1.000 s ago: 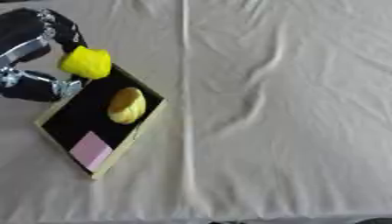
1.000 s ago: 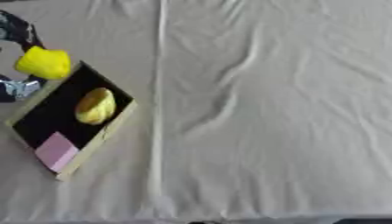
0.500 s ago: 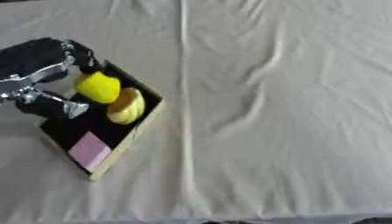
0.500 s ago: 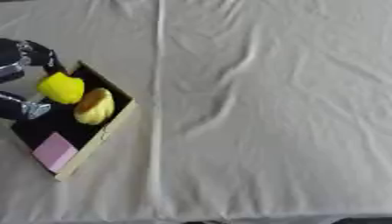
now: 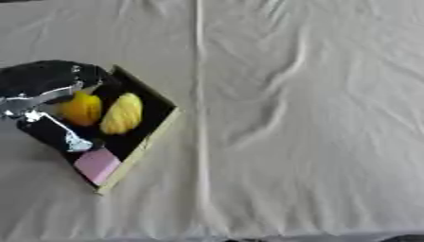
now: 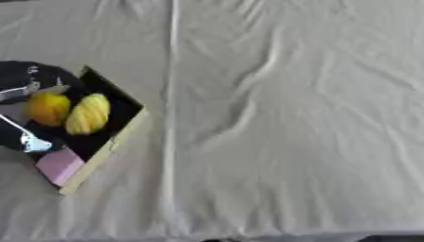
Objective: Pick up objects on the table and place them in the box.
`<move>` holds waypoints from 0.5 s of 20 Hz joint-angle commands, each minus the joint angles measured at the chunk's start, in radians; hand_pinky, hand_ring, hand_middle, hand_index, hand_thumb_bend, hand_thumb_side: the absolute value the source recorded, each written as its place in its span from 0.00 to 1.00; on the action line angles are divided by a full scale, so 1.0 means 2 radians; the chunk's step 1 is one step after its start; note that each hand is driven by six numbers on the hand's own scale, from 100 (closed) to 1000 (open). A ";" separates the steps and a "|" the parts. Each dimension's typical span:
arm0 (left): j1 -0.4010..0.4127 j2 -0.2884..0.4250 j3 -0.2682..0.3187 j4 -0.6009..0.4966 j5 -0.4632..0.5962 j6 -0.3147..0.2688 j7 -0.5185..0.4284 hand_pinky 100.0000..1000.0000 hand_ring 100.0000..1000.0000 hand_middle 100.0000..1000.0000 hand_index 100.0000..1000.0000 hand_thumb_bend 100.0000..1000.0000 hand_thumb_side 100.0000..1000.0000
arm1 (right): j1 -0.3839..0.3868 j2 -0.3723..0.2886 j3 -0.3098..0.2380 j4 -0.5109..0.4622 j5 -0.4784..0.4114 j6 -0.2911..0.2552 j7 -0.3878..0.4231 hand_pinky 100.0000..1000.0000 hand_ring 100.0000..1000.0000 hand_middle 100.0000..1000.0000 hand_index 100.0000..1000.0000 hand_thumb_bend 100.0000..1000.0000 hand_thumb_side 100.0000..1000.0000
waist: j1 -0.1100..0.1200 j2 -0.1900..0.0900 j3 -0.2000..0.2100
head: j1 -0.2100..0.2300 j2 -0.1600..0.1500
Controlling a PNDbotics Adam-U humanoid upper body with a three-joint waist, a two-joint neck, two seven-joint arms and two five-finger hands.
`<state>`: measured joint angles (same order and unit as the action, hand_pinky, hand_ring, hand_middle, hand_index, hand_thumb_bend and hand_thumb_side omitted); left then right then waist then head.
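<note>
A shallow black box with a tan rim (image 5: 145,142) lies askew at the left of the cloth-covered table. Inside it lie a yellow oblong object (image 5: 122,113) and a pink block (image 5: 97,164). My left hand (image 5: 41,82) reaches over the box's left part, its fingers and thumb spread open on either side of a round yellow-orange object (image 5: 83,108) that sits low in the box beside the oblong one. My right hand appears in neither view.
A cream cloth (image 5: 298,118) with folds and a long vertical crease (image 5: 198,56) covers the table. To the right of the box only the wrinkled cloth shows.
My left hand has carried the round yellow object from above the box's far corner down into the box, next to the oblong yellow one. The hand has opened round it.
</note>
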<state>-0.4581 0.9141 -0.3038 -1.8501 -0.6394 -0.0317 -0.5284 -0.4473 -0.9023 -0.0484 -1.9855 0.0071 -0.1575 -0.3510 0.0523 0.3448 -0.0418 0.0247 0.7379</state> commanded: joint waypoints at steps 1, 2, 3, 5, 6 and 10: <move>-0.003 0.014 0.015 -0.010 -0.009 -0.001 0.011 0.98 0.92 0.86 0.95 0.56 0.38 | -0.002 -0.011 -0.007 -0.007 -0.001 0.000 0.002 0.92 0.83 0.70 0.80 0.00 0.00 | -0.003 -0.012 0.001 | -0.001 -0.001; -0.002 0.013 0.018 -0.012 -0.010 0.000 0.016 0.97 0.92 0.86 0.95 0.55 0.37 | -0.001 -0.010 -0.007 -0.007 -0.001 0.000 0.002 0.92 0.83 0.70 0.80 0.00 0.00 | -0.003 -0.013 0.001 | -0.001 -0.001; -0.002 0.013 0.021 -0.015 -0.011 0.001 0.021 0.97 0.92 0.85 0.95 0.53 0.37 | -0.001 -0.010 -0.007 -0.007 -0.001 0.001 0.002 0.92 0.83 0.70 0.80 0.00 0.00 | -0.003 -0.013 0.001 | -0.001 -0.001; -0.002 0.013 0.026 -0.021 -0.010 0.002 0.030 0.97 0.92 0.85 0.95 0.51 0.35 | 0.000 -0.010 -0.007 -0.007 -0.001 0.001 0.002 0.92 0.83 0.70 0.80 0.00 0.00 | -0.003 -0.014 0.002 | -0.002 -0.002; -0.002 0.013 0.028 -0.023 -0.009 0.003 0.033 0.97 0.92 0.85 0.95 0.50 0.34 | 0.000 -0.010 -0.007 -0.007 0.000 0.002 0.002 0.92 0.83 0.70 0.80 0.00 0.00 | -0.003 -0.014 0.002 | -0.003 -0.002; -0.002 0.011 0.042 -0.036 -0.004 0.006 0.046 0.95 0.90 0.84 0.94 0.40 0.30 | 0.002 -0.009 -0.008 -0.007 0.001 0.003 0.001 0.92 0.83 0.71 0.80 0.00 0.00 | -0.004 -0.016 0.003 | -0.005 -0.003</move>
<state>-0.4553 0.9141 -0.2460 -1.9008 -0.6537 -0.0209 -0.4474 -0.4372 -0.9020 -0.0485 -1.9855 0.0072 -0.1529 -0.3480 0.0491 0.3380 -0.0373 0.0188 0.7379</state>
